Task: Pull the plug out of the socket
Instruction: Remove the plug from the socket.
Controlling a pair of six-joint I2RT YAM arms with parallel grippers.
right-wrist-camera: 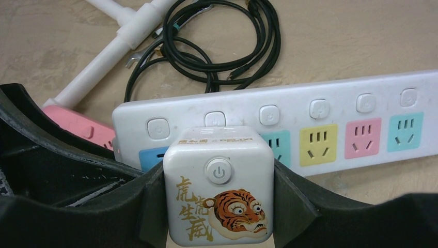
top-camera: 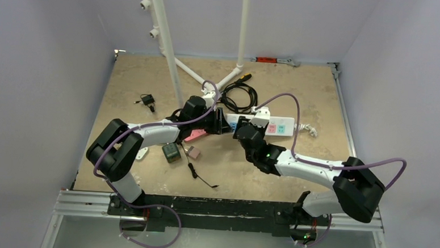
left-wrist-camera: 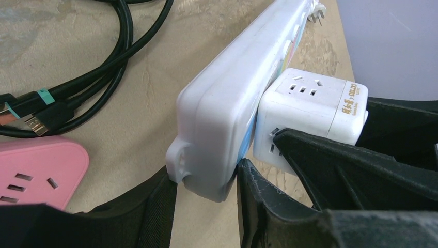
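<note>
A long white power strip [top-camera: 280,127] with coloured sockets lies across the table's middle. A white cube plug [right-wrist-camera: 218,186] with a tiger picture and a power button sits against the strip's face near its left end, over the blue socket. My right gripper [right-wrist-camera: 218,204] is shut on the cube's two sides. My left gripper [left-wrist-camera: 206,194] is shut on the strip's left end [left-wrist-camera: 222,113], one finger on the back and one on the face. The cube [left-wrist-camera: 310,103] and a right finger [left-wrist-camera: 356,170] show beside it. In the top view both grippers [top-camera: 220,123] [top-camera: 244,131] meet at the strip.
A pink power strip [top-camera: 194,135] lies just left of the white one [left-wrist-camera: 36,170]. A coil of black cable [top-camera: 239,94] and a white pipe frame [top-camera: 170,47] lie behind. A dark box [top-camera: 171,151], a small brown block [top-camera: 193,153] and a thin black lead [top-camera: 203,179] lie nearer.
</note>
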